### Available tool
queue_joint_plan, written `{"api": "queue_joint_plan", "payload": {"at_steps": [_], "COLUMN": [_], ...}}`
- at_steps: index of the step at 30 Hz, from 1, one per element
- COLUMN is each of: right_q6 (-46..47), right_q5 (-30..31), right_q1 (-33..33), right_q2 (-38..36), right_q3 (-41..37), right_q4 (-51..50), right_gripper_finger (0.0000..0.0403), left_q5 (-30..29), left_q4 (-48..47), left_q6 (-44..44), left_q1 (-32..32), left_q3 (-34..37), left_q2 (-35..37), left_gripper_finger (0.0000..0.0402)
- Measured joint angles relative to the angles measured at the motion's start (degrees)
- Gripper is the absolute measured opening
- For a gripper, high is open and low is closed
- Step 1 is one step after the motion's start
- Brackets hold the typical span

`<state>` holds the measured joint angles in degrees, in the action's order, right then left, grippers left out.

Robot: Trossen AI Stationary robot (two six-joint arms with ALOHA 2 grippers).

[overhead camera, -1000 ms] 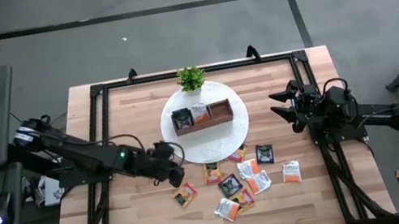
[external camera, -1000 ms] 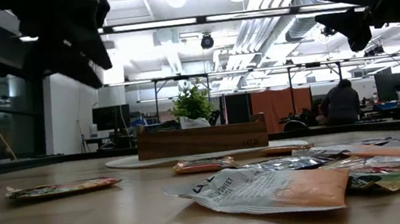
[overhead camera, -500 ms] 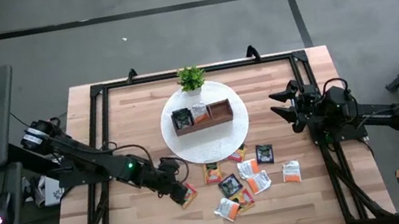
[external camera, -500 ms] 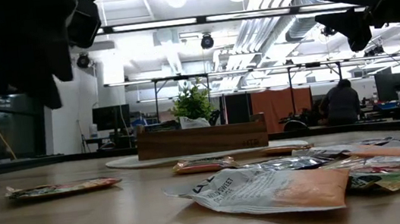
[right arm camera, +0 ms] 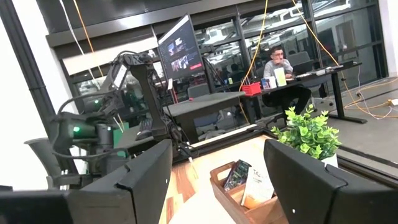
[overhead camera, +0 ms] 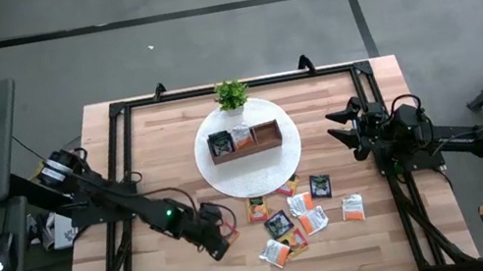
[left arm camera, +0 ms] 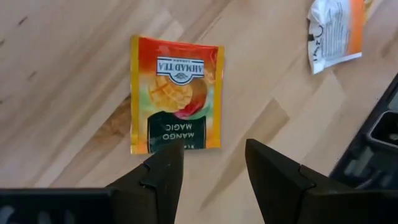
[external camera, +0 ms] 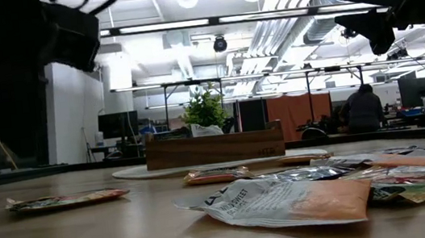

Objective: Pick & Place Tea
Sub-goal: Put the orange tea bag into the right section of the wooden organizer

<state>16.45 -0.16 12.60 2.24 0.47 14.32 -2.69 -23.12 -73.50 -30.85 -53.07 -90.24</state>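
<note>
Wooden table (overhead camera: pixel 153 141): pale planks with a black frame round its edge. A round white plate (overhead camera: pixel 291 157) sits near the middle toward the far edge, carrying the brown wooden tray (overhead camera: pixel 266 134) of three compartments. One end compartment holds a dark sachet, the middle one a light sachet; the other end compartment shows bare wood. A small green potted plant (overhead camera: pixel 231 94) stands at the plate's far rim, just behind the tray.

Left arm reaches in low across the table's near-left part. Left gripper (left arm camera: pixel 212 163) hangs just above the wood, fingers apart, nothing between them. Directly ahead of the fingertips lies an orange sachet (left arm camera: pixel 175 93) printed "Mango Magic", flat on the table, apart from the rest.

Right arm waits at the table's right edge. Right gripper (overhead camera: pixel 338 130) is raised off the surface, fingers spread wide and empty, pointing toward the plate.

Loose pile of tea sachets (overhead camera: pixel 298 217) lies on the table near the plate's front edge: orange, white and dark ones, several overlapping, one white sachet (overhead camera: pixel 352 207) a little to the right.
</note>
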Motion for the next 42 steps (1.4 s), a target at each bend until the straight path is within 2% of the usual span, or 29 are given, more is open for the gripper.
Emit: {"api": "queue_joint_plan", "payload": {"at_steps": [3,7,16,19,24,33,40,42], "right_q6": [-0.02,0.0,0.0,0.0,0.0,0.0,0.0,-0.02], "right_q5": [0.0,0.0,-0.01,0.0,0.0,0.0,-0.02,-0.01], "right_q1": [0.02,0.01,0.01,0.02,0.0,0.01,0.0,0.02], "right_q2": [-0.01,0.0,-0.01,0.0,-0.01,0.0,0.0,0.0], "right_q3": [0.0,-0.01,-0.01,0.0,0.0,-0.01,0.0,0.0], "right_q4": [0.0,0.0,0.01,0.0,0.01,-0.04,-0.23,-0.3], "right_gripper_finger": [0.025,0.025,0.025,0.025,0.025,0.025,0.025,0.025], "left_q5": [-2.45,-2.54,-2.15,-2.38,-4.02,-4.55,-3.86,-1.77], "left_q4": [-1.63,-3.0,-2.81,-3.03,-7.03,-23.69,-25.51,-24.86], "left_q6": [2.3,4.75,4.61,3.36,3.86,13.83,15.04,17.37], "left_q1": [-1.91,-3.45,-3.34,-3.32,-3.26,-0.49,0.98,1.25], "left_q3": [-1.34,-2.71,-3.55,-3.55,-4.02,-19.69,-22.97,-22.86], "left_q2": [-0.59,-0.76,-0.76,-0.76,-0.92,-9.71,-14.61,-15.73], "left_gripper_finger": [0.0171,0.0187,0.0293,0.031,0.0303,0.0292,0.0292,0.0292]}}
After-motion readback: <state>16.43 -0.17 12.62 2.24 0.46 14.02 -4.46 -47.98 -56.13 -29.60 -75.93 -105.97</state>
